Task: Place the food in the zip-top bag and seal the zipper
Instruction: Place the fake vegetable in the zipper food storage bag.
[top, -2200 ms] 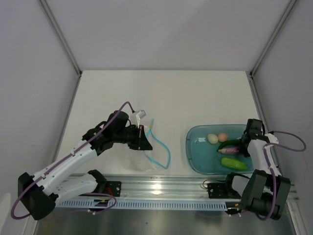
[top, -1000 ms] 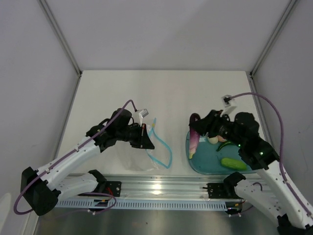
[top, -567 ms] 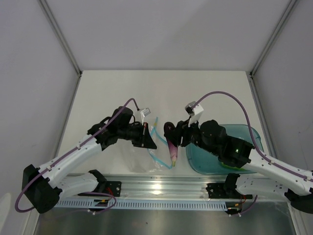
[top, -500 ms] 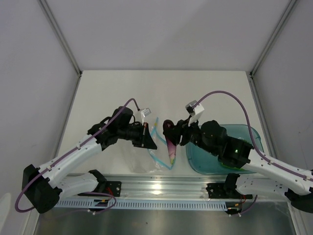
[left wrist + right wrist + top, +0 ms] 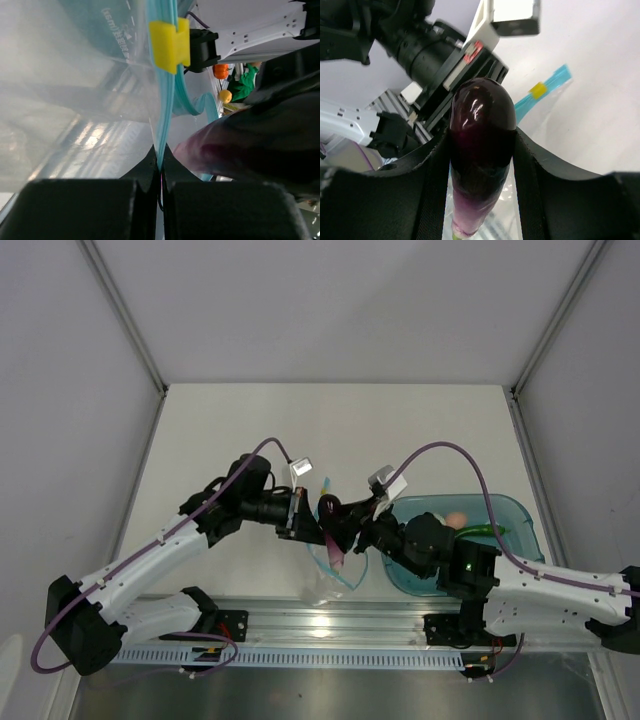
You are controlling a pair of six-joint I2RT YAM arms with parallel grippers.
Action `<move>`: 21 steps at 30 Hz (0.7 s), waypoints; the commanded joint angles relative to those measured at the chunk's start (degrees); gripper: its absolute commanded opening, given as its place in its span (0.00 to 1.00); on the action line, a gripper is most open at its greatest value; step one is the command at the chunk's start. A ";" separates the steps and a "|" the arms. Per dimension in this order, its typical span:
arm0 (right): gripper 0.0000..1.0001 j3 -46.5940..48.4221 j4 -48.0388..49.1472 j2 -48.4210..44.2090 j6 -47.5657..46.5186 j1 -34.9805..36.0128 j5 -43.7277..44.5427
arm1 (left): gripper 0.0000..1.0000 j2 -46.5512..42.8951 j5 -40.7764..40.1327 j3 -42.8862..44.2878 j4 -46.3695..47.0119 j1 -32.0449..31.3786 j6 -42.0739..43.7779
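- Because the clear bag is thin, crinkly film that sags down by the front rail, it will probably fold and slither if taken by its body. The stiffer blue zipper strip along its mouth looks like the sound place to hold.
- Just above that slack body the mouth curls open in a loop, with a yellow slider clipped on the strip.
- The left gripper has its fingers pressed tight together on the strip, lifting one lip of the mouth.
- Right beside it, the right gripper stands partly spread, its two fingers clamped on either side of the eggplant.
- The eggplant is glossy and dark purple, fading to pink at the narrow end. It hangs narrow end down at the bag's mouth. I cannot tell whether that end is inside yet.
- It looks like a hard, light, smooth toy, so it may slip in a loose grip. The thick middle seems the best hold.
- Farther right, the teal tray holds a pink egg and a green pepper, both smooth. The egg is likely to roll.
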 commanded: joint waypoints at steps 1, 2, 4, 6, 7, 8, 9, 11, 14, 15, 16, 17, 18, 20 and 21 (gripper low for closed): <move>0.00 -2.45 5.95 0.03 -3.82 3.96 6.36 | 0.00 0.14 3.88 2.71 4.60 -0.31 -2.99; 0.00 -3.85 6.30 0.02 -4.35 5.18 7.68 | 0.01 0.14 4.24 2.63 5.13 -0.22 -3.69; 0.00 -5.18 6.66 -0.15 -4.36 5.98 8.48 | 0.00 0.22 4.85 2.63 6.19 -0.22 -4.14; 0.00 -6.76 6.31 -0.33 -4.01 7.21 10.23 | 0.01 0.31 4.77 2.97 5.75 -0.31 -4.05; 0.00 -7.20 5.96 -0.59 -3.83 7.48 10.59 | 0.00 0.23 4.42 3.06 5.49 -0.22 -3.88; 0.00 -7.47 5.52 -0.59 -3.65 7.74 10.94 | 0.01 0.14 4.24 3.24 5.22 -0.22 -3.53; 0.00 -7.99 4.47 -0.68 -2.96 7.92 11.64 | 0.01 0.05 4.07 3.41 4.87 -0.31 -3.35; 0.00 -8.52 3.06 -1.12 -2.34 8.18 12.26 | 0.01 -0.21 3.19 3.85 3.56 -0.31 -2.56; 0.00 -9.58 1.83 -1.91 -0.76 8.27 13.67 | 0.01 -0.57 1.26 4.56 1.02 -0.22 -1.07; 0.00 -9.67 0.78 -2.08 -0.40 8.36 14.10 | 0.01 -0.65 0.56 5.52 -0.04 -0.31 -0.63; 0.00 -9.58 0.07 -2.26 0.38 8.27 15.33 | 0.00 -0.83 -0.06 5.79 -0.75 -0.31 -0.19; 0.00 -9.41 -1.41 -2.26 0.74 8.27 15.86 | 0.01 -1.18 -1.46 6.31 -2.15 -0.22 0.69; 0.00 -9.32 -1.52 -2.35 1.00 8.27 16.04 | 0.01 -1.36 -2.26 6.58 -3.03 -0.22 1.04; 0.00 -8.97 -1.95 -2.35 1.27 8.27 16.04 | 0.01 -1.80 -3.58 7.46 -4.87 -0.31 2.10; 0.00 -8.88 -3.61 -2.26 1.44 8.27 15.95 | 0.01 -2.15 -4.10 7.63 -5.15 -0.22 2.28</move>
